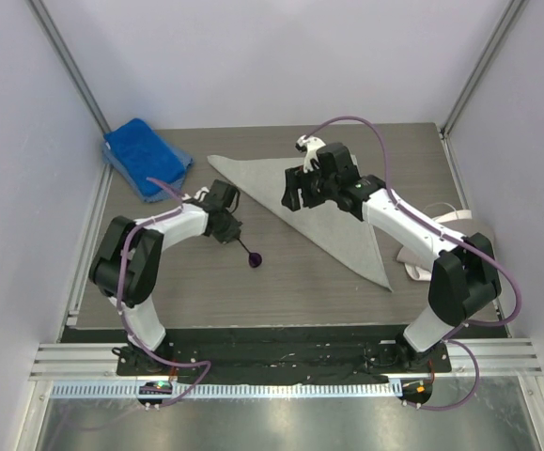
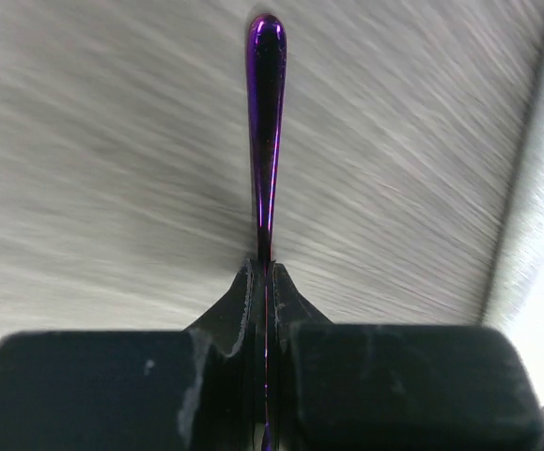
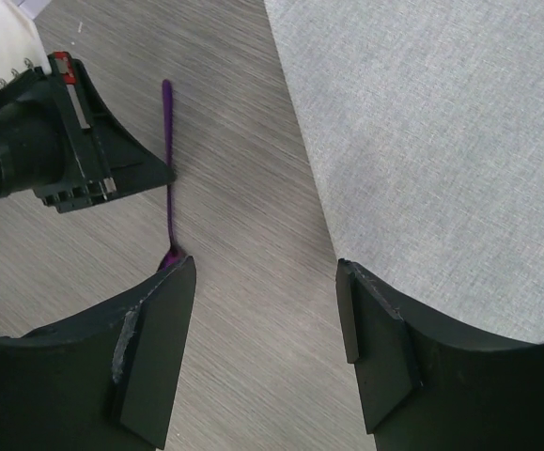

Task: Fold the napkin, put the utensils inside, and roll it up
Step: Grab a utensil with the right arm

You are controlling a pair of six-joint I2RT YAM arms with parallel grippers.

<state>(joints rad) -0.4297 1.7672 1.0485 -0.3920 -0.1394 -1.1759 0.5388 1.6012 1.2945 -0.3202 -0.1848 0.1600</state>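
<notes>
While the left tool (image 1: 230, 231) pinches the utensil (image 1: 250, 253) by its handle, carry it onto the napkin (image 1: 333, 211).
Folded triangular, the napkin lies near, not touching; set the utensil along its long edge, clear of the spread right tool (image 1: 297, 193) above.

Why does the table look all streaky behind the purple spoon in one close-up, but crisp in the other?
Left wrist view: the table is smeared into streaks, likely motion blur, while the spoon, pinched in the left gripper, is sharp and glints. Right wrist view: table grain and napkin weave are crisp.
</notes>
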